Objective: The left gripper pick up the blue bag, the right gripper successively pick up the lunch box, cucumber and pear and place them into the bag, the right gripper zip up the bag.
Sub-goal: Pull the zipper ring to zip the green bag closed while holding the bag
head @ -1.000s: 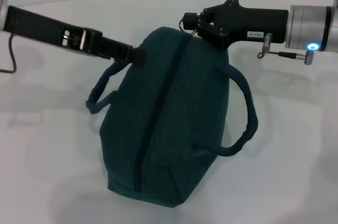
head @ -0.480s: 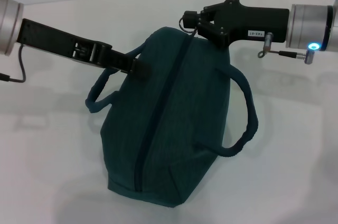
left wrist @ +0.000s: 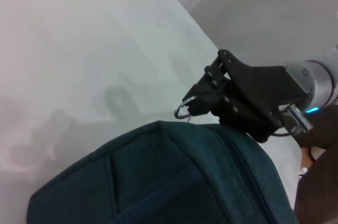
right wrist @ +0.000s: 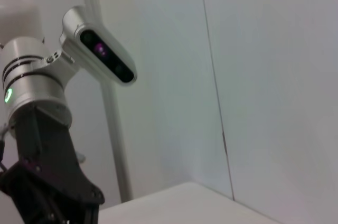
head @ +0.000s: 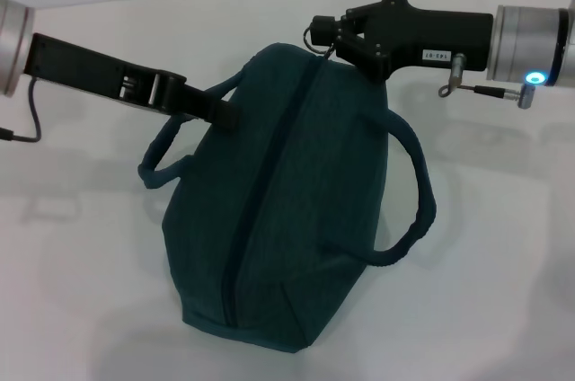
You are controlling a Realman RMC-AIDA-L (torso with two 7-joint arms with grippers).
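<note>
On the white table (head: 81, 309) lies the blue bag (head: 287, 219), zip closed along the top, w/ one handle sticking out each side. At its far end the right gripper (head: 325, 39) pinches the round zip ring (head: 314, 37), fingers closed on it. The left gripper (head: 225, 114) is at the bag's left side by the handle (head: 166, 152); can't tell if it's open or closed.
</note>
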